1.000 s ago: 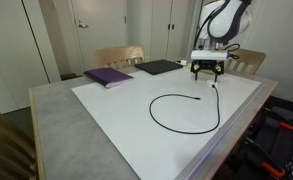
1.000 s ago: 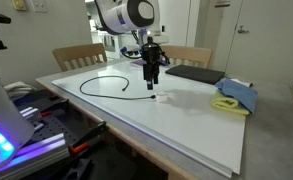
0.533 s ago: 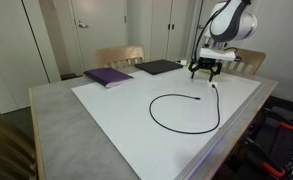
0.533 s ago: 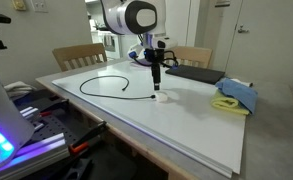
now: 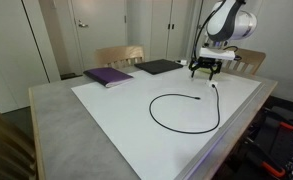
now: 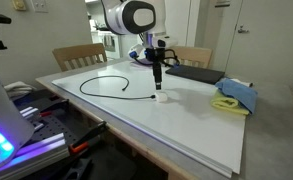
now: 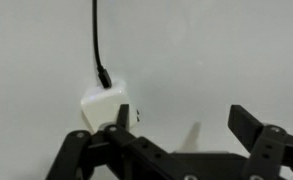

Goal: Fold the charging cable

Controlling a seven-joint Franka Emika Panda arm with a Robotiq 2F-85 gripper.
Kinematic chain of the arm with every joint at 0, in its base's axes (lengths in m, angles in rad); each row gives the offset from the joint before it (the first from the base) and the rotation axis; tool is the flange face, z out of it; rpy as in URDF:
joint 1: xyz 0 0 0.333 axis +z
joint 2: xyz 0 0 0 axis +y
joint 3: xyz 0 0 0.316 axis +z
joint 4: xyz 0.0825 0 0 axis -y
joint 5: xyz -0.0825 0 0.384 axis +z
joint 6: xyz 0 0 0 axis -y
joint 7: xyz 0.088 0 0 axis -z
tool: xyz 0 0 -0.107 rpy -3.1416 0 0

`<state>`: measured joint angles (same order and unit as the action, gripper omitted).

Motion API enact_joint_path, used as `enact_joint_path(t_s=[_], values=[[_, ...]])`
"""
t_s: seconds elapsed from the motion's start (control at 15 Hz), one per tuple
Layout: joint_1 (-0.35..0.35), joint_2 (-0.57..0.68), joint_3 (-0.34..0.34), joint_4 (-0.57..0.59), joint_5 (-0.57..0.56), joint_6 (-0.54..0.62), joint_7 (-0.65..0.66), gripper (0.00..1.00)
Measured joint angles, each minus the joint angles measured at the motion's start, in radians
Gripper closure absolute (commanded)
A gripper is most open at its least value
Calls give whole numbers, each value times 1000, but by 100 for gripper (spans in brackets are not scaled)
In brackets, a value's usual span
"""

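Gripper: the Robotiq gripper [image 5: 208,70] [image 6: 157,78] [image 7: 181,120] hangs over the far part of the white board with its fingers pointing down, jaws spread wide and nothing between them.
Charging cable: the thin black cord [image 5: 151,110] [image 6: 106,93] lies flat on the board in one loose open loop, not folded.
Plug end: the small white plug [image 7: 106,105] [image 6: 161,98] rests on the board just below the gripper; in the wrist view the cord [image 7: 95,40] runs away from it up the picture.
Plug and fingers: in the wrist view the plug sits off centre, by one finger rather than midway between the two; I cannot tell whether that finger touches it.
Board: the white board [image 5: 116,110] covers most of the grey table [image 5: 56,120].
Purple book: it lies [image 5: 108,76] at a far corner of the board, well apart from the cable.
Black pad: a flat, dark pad [image 5: 158,67] [image 6: 194,73] near the gripper at the far edge.
Blue cloth: crumpled [image 6: 236,95] on the board, apart from the plug.
Chairs: wooden chairs [image 5: 119,56] stand behind the table.
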<state>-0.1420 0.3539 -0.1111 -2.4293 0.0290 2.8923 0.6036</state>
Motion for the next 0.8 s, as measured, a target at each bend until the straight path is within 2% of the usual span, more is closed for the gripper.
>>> enact_joint_path(t_s=[0.2,0.4,0.8], values=[[86,0,-89,0,0,33,0,0],[144,0,-157,0,-3,42,-1,0],[159,0,-222,-11,-3,40,-49,0]])
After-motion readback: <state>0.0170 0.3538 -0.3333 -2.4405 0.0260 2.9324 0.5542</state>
